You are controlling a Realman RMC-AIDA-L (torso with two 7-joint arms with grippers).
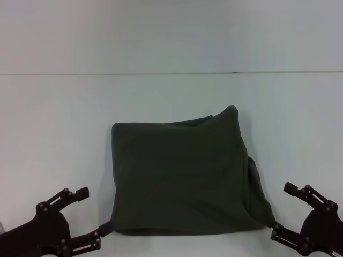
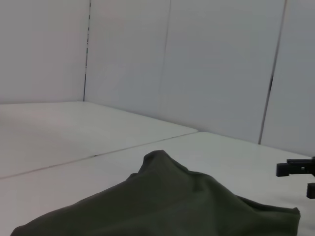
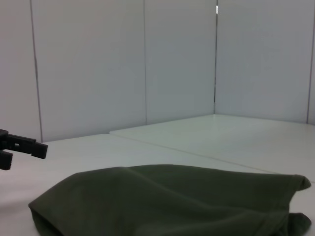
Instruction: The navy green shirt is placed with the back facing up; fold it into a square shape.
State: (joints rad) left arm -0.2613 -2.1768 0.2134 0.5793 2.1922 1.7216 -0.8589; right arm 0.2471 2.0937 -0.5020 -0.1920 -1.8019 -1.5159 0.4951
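Navy green shirt (image 1: 182,176) sits mid-tabletop (image 1: 53,134), folded roughly square. Left hand (image 1: 91,214) at 7 o'clock, right hand (image 1: 281,211) at 5, both spread wide, holding nothing. Looks like final fold's done, I think; next I'd take hold of the two near corners.

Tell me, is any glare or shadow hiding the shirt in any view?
Head view: no glare, navy green shirt evenly lit, only faint shadows along its left and right sides. Left wrist view: shirt soft, slightly blurred. Right wrist view: shirt soft too, its folds dark.
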